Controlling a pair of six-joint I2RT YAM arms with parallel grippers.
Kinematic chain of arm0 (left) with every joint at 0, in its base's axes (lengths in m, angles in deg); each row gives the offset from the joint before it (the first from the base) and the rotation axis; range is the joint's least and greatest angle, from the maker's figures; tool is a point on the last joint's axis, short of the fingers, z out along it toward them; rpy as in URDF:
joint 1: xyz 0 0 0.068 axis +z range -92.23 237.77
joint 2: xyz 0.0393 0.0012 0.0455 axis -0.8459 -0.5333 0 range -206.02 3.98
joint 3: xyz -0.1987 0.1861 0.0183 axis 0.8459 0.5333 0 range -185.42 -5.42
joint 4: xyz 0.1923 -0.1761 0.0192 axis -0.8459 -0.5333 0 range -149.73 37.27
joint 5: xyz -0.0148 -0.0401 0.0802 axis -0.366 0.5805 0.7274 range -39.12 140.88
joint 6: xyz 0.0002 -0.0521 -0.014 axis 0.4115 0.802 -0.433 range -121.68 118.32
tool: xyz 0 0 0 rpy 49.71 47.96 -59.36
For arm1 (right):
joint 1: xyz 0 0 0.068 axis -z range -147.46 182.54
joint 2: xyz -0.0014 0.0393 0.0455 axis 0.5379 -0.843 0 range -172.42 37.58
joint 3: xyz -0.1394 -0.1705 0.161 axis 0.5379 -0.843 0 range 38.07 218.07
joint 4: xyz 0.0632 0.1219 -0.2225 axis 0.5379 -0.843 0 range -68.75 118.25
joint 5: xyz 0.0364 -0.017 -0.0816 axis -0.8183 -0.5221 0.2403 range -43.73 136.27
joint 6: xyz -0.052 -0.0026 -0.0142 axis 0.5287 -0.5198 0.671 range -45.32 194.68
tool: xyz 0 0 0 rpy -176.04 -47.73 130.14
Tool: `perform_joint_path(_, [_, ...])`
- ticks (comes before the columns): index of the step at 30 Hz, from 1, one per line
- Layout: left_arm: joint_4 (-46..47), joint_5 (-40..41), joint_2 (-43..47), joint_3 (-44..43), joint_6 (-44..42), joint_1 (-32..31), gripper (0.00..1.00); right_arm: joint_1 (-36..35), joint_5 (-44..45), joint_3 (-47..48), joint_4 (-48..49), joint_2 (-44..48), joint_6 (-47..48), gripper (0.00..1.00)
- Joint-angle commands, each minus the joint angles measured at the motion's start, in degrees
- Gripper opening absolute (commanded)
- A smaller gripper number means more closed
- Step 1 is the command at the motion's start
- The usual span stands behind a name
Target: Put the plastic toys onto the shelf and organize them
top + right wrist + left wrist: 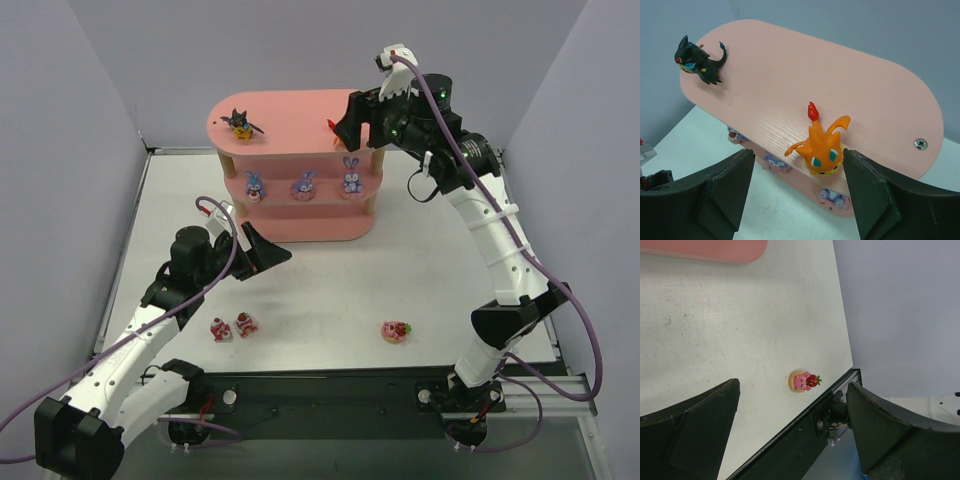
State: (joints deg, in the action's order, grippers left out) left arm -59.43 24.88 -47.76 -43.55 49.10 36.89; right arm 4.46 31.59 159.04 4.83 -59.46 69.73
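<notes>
The pink shelf stands at the back centre. A black bat-like toy sits at the left of its top board. Three purple-blue bunnies stand in a row on the middle tier. My right gripper is open at the top board's right end. In the right wrist view its jaws straddle the orange toy, which stands at the board's front edge. Three red-and-white toys lie on the table: two together and one apart. My left gripper is open and empty, above the table.
The left wrist view shows the lone red-and-white toy close to the table's black front rail. Grey walls close in the table on the left, back and right. A screw sits in the top board's right end.
</notes>
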Motion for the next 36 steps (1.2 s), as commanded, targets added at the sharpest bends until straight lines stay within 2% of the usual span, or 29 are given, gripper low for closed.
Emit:
perform_joint_path(1, [1.3,-1.0,0.5,-1.0,-0.2,0.4,0.97,0.8,-2.9,0.1,3.3,-0.5,-0.2,0.73])
perform_joint_path(23, [1.3,-1.2,-0.2,-1.2,-0.5,0.5,0.97,1.9,-3.9,0.6,3.5,-3.8,4.2,0.70])
perform_joint_path(26, [1.3,-1.2,-0.1,-1.2,-0.5,0.6,0.97,2.1,-3.9,0.8,3.7,-4.1,4.1,0.67])
perform_joint_path(31, [1.3,-1.2,0.0,-1.2,-0.6,0.8,0.97,2.1,-3.8,0.3,4.8,-4.0,3.0,0.54])
perform_joint_path(34, [1.2,-1.2,0.1,-1.2,-0.6,0.9,0.97,2.0,-3.7,0.0,5.1,-4.0,2.6,0.43])
perform_joint_path(35, [1.3,-1.2,0.1,-1.2,-0.6,0.9,0.97,2.1,-3.4,0.0,5.2,-4.0,2.2,0.36])
perform_joint_path(36, [1.3,-1.2,0.1,-1.1,-0.6,1.0,0.97,2.0,-3.3,0.0,5.3,-4.0,2.1,0.34])
